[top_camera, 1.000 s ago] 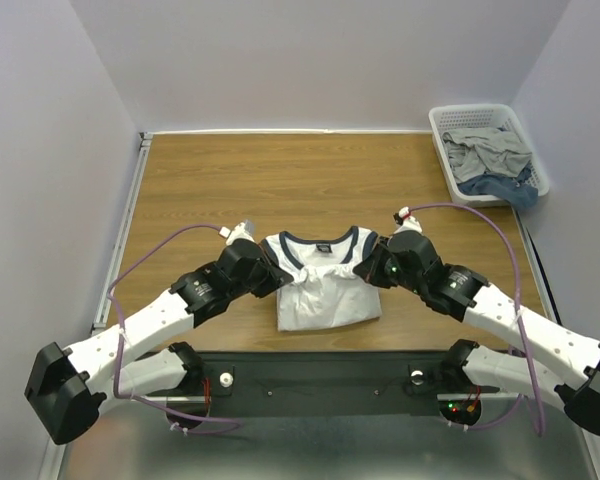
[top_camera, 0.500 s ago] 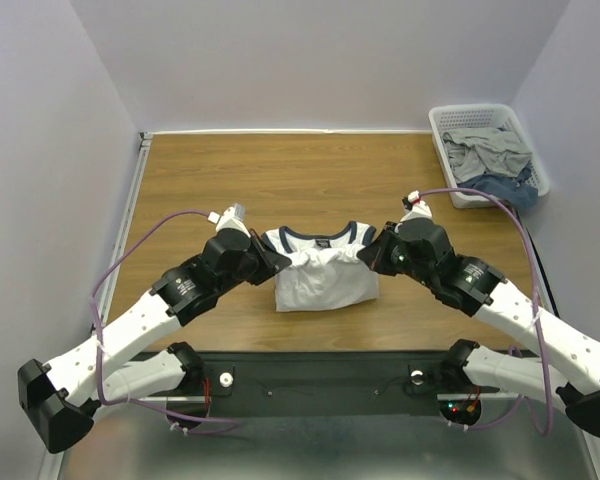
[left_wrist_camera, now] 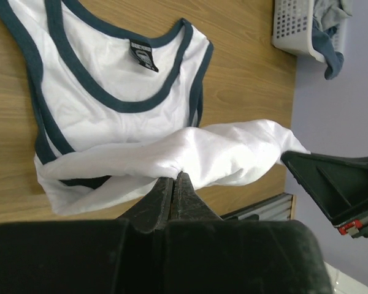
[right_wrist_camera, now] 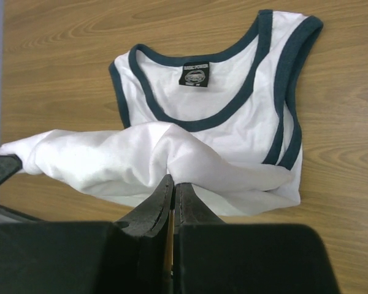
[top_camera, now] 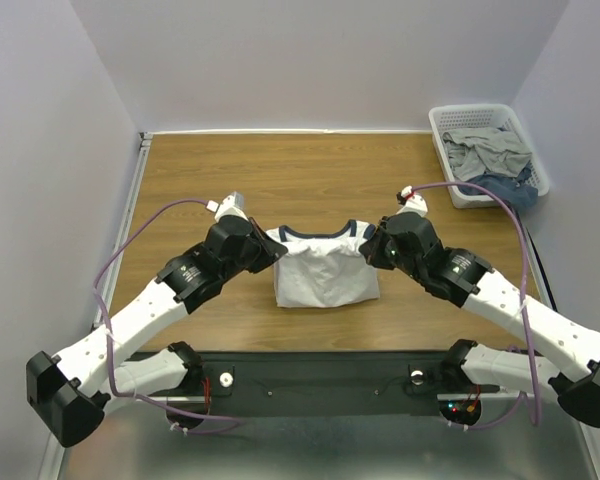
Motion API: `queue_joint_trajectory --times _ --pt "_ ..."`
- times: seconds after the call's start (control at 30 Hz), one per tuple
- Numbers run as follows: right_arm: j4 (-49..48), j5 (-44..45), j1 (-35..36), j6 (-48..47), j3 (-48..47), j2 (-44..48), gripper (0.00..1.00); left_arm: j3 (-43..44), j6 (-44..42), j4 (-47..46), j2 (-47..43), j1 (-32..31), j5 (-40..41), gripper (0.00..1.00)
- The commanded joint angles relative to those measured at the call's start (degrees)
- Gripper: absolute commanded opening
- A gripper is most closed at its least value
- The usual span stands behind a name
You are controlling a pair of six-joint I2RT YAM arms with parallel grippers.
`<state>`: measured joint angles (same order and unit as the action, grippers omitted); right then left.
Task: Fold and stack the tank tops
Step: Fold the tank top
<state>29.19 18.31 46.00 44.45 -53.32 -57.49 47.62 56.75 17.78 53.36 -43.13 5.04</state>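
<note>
Top external view: at mid-table (top_camera: 280, 170), the left gripper (top_camera: 278, 252) and right gripper (top_camera: 366, 250) each clamp a lifted fold of the white, navy-trimmed tank top (top_camera: 325, 280). Its chest print is hidden. At the far right, a white basket (top_camera: 467, 108) holds crumpled clothes (top_camera: 490, 150).

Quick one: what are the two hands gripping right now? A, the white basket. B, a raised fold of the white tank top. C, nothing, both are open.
B: the left hand and the right hand are each pinched shut on lifted fabric of the tank top, far from the basket.
</note>
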Motion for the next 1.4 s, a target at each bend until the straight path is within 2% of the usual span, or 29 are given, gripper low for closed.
queue_joint_trajectory --times 0.0,0.27,0.6,0.87,1.03,1.1,1.13,1.17,1.2,1.23,1.27,1.33,1.37 --pt "-1.15 4.54 0.14 -1.38 -3.63 -1.91 0.0 2.39 -3.57 -4.5 1.48 3.31 -0.38 0.0" --pt "-4.05 6.75 -1.26 -4.19 -5.3 -8.06 0.0 3.27 -7.71 -8.9 6.48 10.26 -5.47 0.0" --pt "-14.68 -3.8 -12.15 -7.62 -3.55 -19.93 0.0 3.8 -9.64 -19.17 18.96 14.65 -10.31 0.0" --pt "-20.84 -7.84 -15.94 -9.81 -7.14 -31.44 0.0 7.05 -10.96 -24.72 32.13 17.56 -11.72 0.0" --pt "-23.21 -8.99 -17.17 -10.08 -9.87 -38.47 0.01 9.25 -11.14 -27.62 37.33 18.96 -12.24 0.0" --pt "-23.48 -8.9 -17.52 -10.52 -10.92 -39.53 0.06 9.86 -11.14 -28.58 39.09 19.31 -12.16 0.0" --pt "-23.48 -8.64 -17.61 -10.61 -11.45 -40.49 0.12 10.04 -11.22 -29.03 39.53 19.58 -12.59 0.0" --pt "-23.48 -8.38 -17.61 -10.78 -12.24 -40.76 0.17 10.39 -11.4 -29.2 40.06 20.1 -12.86 0.04" --pt "-23.39 -7.85 -17.78 -11.22 -13.46 -41.03 0.23 11.26 -11.66 -29.21 40.85 20.37 -13.03 0.1" --pt "-23.3 -7.67 -17.87 -11.31 -14.09 -41.12 0.33 11.71 -12.01 -29.21 41.12 20.63 -13.56 0.14" --pt "-23.39 -7.24 -17.96 -11.75 -15.31 -41.29 0.39 12.15 -12.36 -29.29 41.29 21.16 -13.74 0.27" --pt "-23.3 -6.79 -17.87 -12.36 -16.37 -41.12 0.49 13.46 -12.89 -28.95 40.94 21.51 -13.65 0.41" --pt "-23.21 -6.62 -17.96 -12.89 -16.73 -40.86 0.6 13.82 -13.59 -28.77 40.16 21.77 -13.65 0.48"
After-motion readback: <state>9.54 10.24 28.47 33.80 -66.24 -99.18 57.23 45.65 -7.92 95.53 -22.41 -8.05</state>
